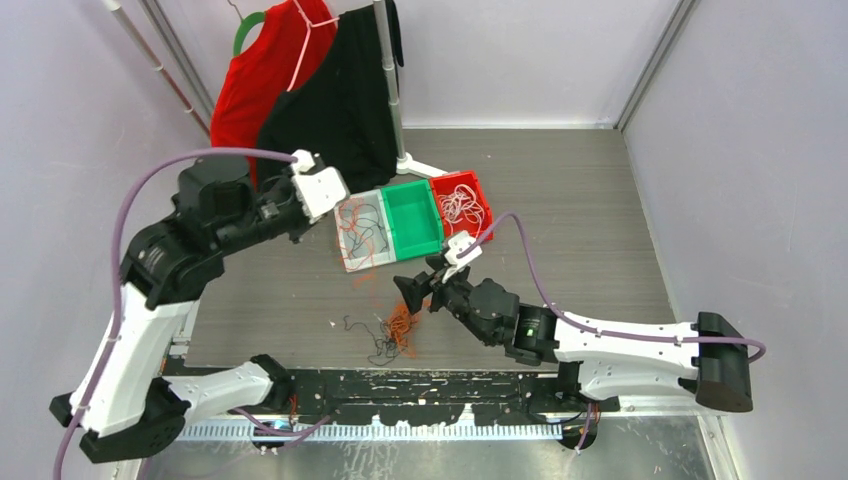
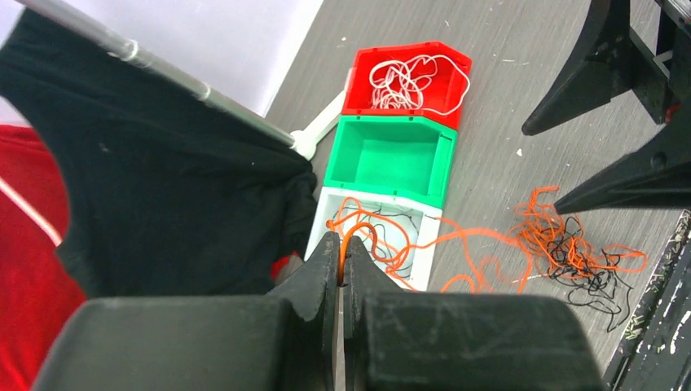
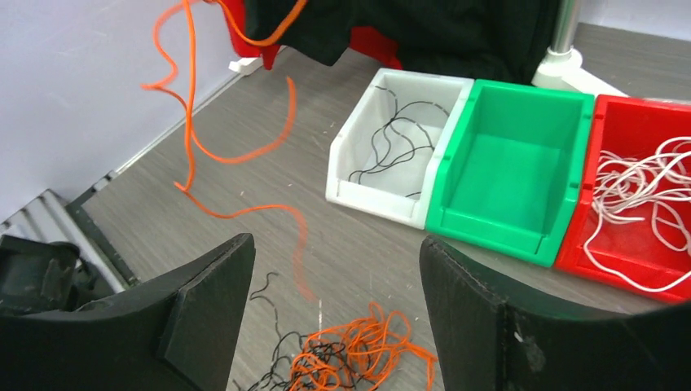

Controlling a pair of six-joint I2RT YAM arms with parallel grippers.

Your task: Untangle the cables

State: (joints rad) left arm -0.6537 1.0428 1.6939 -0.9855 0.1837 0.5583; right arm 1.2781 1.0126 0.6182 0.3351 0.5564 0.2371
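The cables (image 1: 397,331) lie as an orange and black snarl on the counter (image 1: 600,200), near its front edge and well short of the three bins. One orange strand (image 2: 359,234) is drawn up out of the snarl and is pinched between the left fingers (image 2: 330,265), which are pressed together on it above the white bin (image 3: 358,194). The strand seems to pass over that bin's rim, though contact cannot be confirmed. The right fingers (image 3: 208,305) are spread wide apart above the snarl, and nothing is held between them. A few black strands (image 3: 399,147) are seen inside the white bin. The green bin (image 3: 481,226) is set against it, and the red bin (image 3: 619,262), with loose white strands (image 3: 644,187) in it, stands on the far side of the green one.
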